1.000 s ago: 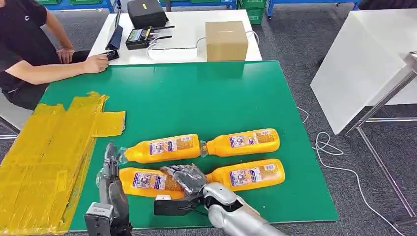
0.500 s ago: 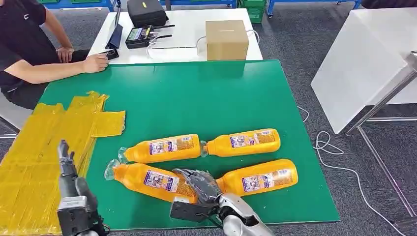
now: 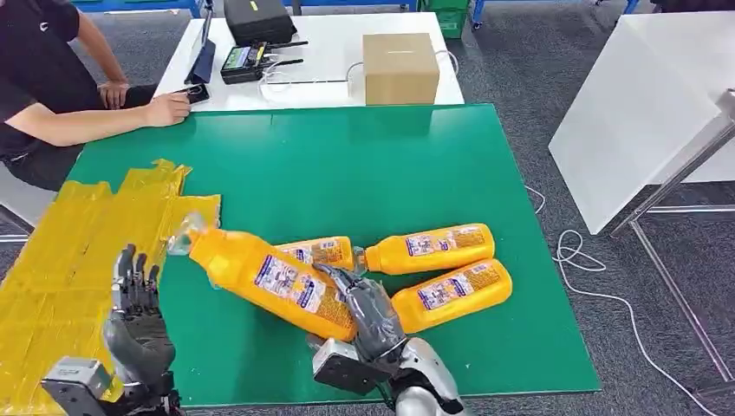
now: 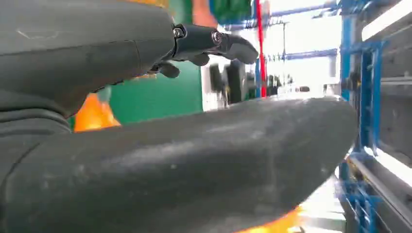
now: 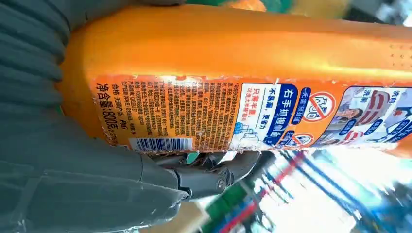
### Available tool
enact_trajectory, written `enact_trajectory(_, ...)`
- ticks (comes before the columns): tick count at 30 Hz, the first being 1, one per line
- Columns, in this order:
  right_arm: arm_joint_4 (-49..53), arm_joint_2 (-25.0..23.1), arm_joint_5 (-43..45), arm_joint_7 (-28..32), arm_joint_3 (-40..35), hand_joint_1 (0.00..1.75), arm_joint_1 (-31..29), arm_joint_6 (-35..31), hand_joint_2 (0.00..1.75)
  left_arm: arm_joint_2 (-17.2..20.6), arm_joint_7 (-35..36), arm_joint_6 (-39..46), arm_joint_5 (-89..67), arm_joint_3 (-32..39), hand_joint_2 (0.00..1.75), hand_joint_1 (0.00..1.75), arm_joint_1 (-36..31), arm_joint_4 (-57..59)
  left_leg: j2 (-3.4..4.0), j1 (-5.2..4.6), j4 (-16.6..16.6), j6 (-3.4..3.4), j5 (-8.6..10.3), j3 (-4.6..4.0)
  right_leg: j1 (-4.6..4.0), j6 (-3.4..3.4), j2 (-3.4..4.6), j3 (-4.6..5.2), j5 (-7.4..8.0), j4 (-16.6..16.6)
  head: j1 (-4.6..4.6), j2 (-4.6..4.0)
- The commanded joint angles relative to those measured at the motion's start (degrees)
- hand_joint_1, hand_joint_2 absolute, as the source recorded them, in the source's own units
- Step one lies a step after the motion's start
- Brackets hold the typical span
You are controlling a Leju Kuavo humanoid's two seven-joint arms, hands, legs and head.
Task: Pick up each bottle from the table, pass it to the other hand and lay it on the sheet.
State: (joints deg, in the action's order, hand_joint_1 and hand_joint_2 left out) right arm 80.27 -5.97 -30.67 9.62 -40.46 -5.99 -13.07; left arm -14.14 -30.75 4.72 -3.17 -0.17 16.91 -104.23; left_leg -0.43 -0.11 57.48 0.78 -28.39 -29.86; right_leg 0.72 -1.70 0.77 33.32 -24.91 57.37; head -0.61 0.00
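Orange bottle gripped at its base by the right hand, lifted toward the waiting left hand.

The dark fingers (image 3: 368,303) of the right hand (image 3: 368,319) are wrapped round the base end of an orange plastic bottle with a printed label (image 3: 264,276), held tilted off the table, its clear-wrapped cap end pointed toward the left hand (image 3: 137,322), presumably for the handover. That hand is raised with fingers spread and holds nothing. Just beyond the gripping fingers, three more orange bottles (image 3: 429,248) lie on the green table mat (image 3: 364,173). Under the left hand lies the crumpled yellow sheet (image 3: 78,251), where bottles are to be laid. Farther off are a white table (image 3: 325,74), a brown cardboard box (image 3: 400,68) and a seated person (image 3: 43,78).
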Motion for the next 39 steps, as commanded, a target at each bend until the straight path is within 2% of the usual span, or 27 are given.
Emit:
enact_trajectory(1,4.46,0.01,1.0,1.81,3.48,1.75,0.01,-1.7,1.75,0.83,2.8,-8.69,7.23,-4.08,1.75,0.0,1.45,0.49,-0.02,0.05,-0.01,-0.03,0.02,-0.02,-0.05,0.03,-0.1,-0.03,0.03,-0.06,0.0,0.0)
enact_trajectory(6,2.01,-0.64,2.09,2.28,3.53,1.75,-2.29,-0.66,1.75,1.69,4.45,-17.96,14.88,-7.07,1.75,0.0,2.23,2.58,0.05,0.05,-0.06,-0.04,0.01,0.05,-0.06,0.04,-0.03,-0.08,0.05,-0.11,0.0,0.0)
enact_trajectory(11,-3.44,-2.08,1.81,2.1,2.08,1.75,-4.87,1.32,1.75,2.7,4.78,-21.63,17.58,-8.63,1.75,0.0,2.02,3.28,0.1,0.08,-0.1,-0.05,0.02,0.09,-0.09,0.06,0.01,-0.12,0.08,-0.17,0.0,0.0)
enact_trajectory(17,-9.36,-4.23,-0.2,1.45,-2.0,1.75,-6.86,3.25,1.75,2.59,5.23,-24.14,18.8,-7.89,1.75,0.0,0.99,4.82,0.11,0.04,-0.1,-0.04,0.02,0.04,-0.04,0.04,0.06,-0.08,0.06,-0.1,-0.02,0.0)
enact_trajectory(29,-14.86,-7.04,-4.4,1.35,-9.78,1.75,-7.0,4.86,1.75,1.67,6.07,-27.2,20.83,-5.19,1.75,0.0,-0.46,7.86,0.1,0.11,-0.17,-0.07,0.02,0.15,-0.13,0.07,0.01,-0.19,0.08,-0.22,0.0,0.0)
enact_trajectory(33,-19.19,-7.03,-5.52,3.12,-12.73,1.75,-9.61,5.82,1.75,1.53,6.64,-28.05,22.05,-4.6,1.75,0.0,-1.44,9.39,0.03,0.05,-0.14,-0.04,0.04,0.11,-0.07,0.05,-0.03,-0.13,0.05,-0.15,0.02,0.0)
enact_trajectory(39,-22.74,-7.76,-7.18,4.74,-16.43,1.75,-9.92,6.94,1.75,1.77,7.09,-29.0,23.79,-3.82,1.75,0.0,-2.24,10.82,0.02,0.06,-0.13,-0.05,0.04,0.07,-0.08,0.05,-0.04,-0.1,0.05,-0.15,0.0,0.0)
